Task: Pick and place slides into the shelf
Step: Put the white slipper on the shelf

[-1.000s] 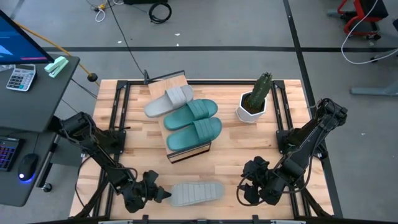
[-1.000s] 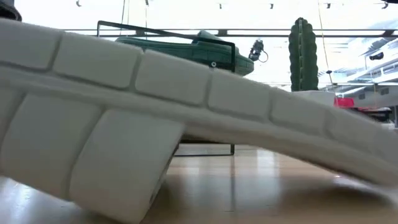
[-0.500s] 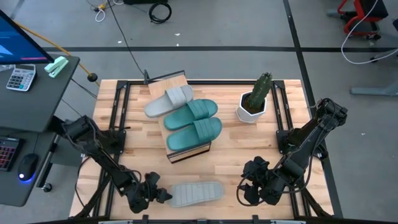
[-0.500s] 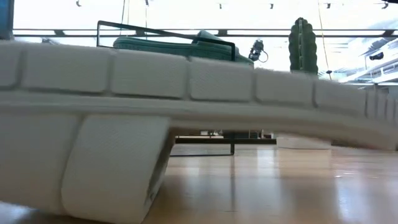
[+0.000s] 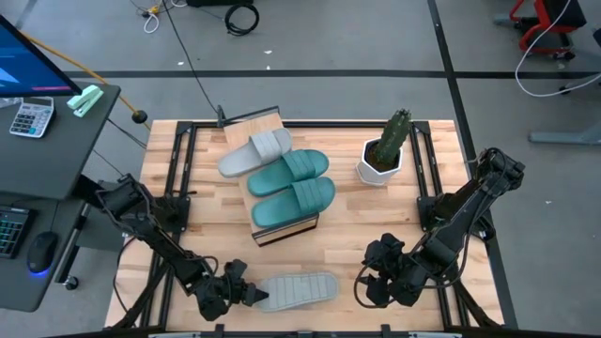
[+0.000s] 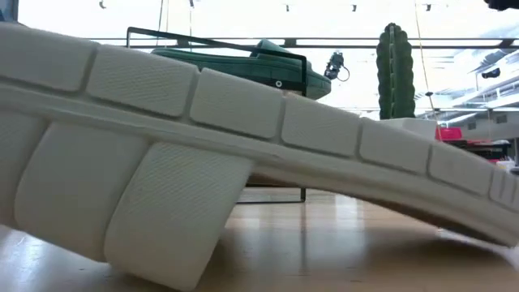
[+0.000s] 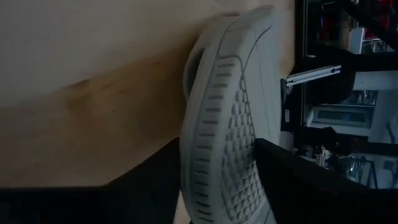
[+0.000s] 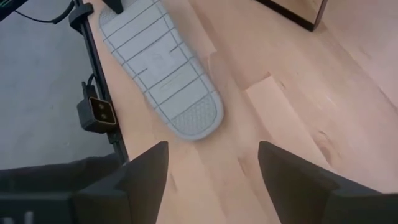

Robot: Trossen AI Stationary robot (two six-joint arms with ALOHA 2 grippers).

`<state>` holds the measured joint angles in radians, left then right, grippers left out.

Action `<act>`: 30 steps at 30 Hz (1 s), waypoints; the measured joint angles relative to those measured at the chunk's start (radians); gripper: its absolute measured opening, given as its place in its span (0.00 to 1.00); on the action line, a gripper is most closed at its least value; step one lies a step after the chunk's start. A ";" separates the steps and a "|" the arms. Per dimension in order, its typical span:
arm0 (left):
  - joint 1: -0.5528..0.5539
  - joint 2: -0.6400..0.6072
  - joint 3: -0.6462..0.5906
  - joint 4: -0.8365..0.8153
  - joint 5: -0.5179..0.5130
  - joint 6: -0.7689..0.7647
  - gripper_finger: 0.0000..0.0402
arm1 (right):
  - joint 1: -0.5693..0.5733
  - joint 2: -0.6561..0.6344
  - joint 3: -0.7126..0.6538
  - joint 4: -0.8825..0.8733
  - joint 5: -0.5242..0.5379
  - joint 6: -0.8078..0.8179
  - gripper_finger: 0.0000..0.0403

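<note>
A pale grey slide (image 5: pixel 296 291) lies sole up near the table's near edge, and fills the low view (image 6: pixel 203 162). My left gripper (image 5: pixel 242 294) is closing on its left end. My right gripper (image 5: pixel 369 286) is open and empty, just right of the slide's free end (image 8: pixel 193 118). The shelf (image 5: pixel 284 230) stands at the table's middle, slanting toward the far left. It bears two teal slides (image 5: pixel 291 183) and another grey slide (image 5: pixel 254 153), all lying strap up. My left gripper has the grey slide's left end (image 7: pixel 217 155) between its two fingers (image 7: pixel 155 174), coming level from the table's left, along the slide. The ribbed sole faces up. The left end is raised, and the slide slopes down toward its free right end (image 6: pixel 486 211), close above the table.
A potted cactus (image 5: pixel 385 150) in a white pot stands at the far right of the table. Dark frame rails (image 5: pixel 178 178) run along the table's left and right sides. Bare wood lies between the shelf and the near edge.
The grey slide has rocked between my left gripper's fingers. It was tilted a second ago, near level half a second ago, and now slopes again with the left end up. My left gripper has crept a little toward the table's right.
</note>
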<state>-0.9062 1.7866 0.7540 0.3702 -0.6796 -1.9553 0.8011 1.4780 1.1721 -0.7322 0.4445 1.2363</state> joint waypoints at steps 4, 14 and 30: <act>0.000 0.000 0.000 0.030 -0.001 0.001 0.32 | -0.011 0.000 0.000 0.000 0.000 -0.022 0.62; 0.000 -0.016 0.000 0.301 -0.058 0.172 0.11 | -0.016 0.000 0.000 0.000 0.000 -0.072 0.59; 0.066 -0.327 0.021 0.334 -0.296 0.554 0.10 | -0.015 0.000 0.156 0.049 0.079 -0.359 0.53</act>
<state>-0.8404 1.4592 0.7746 0.7037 -0.9760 -1.4016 0.7856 1.4780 1.3281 -0.6834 0.5231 0.8771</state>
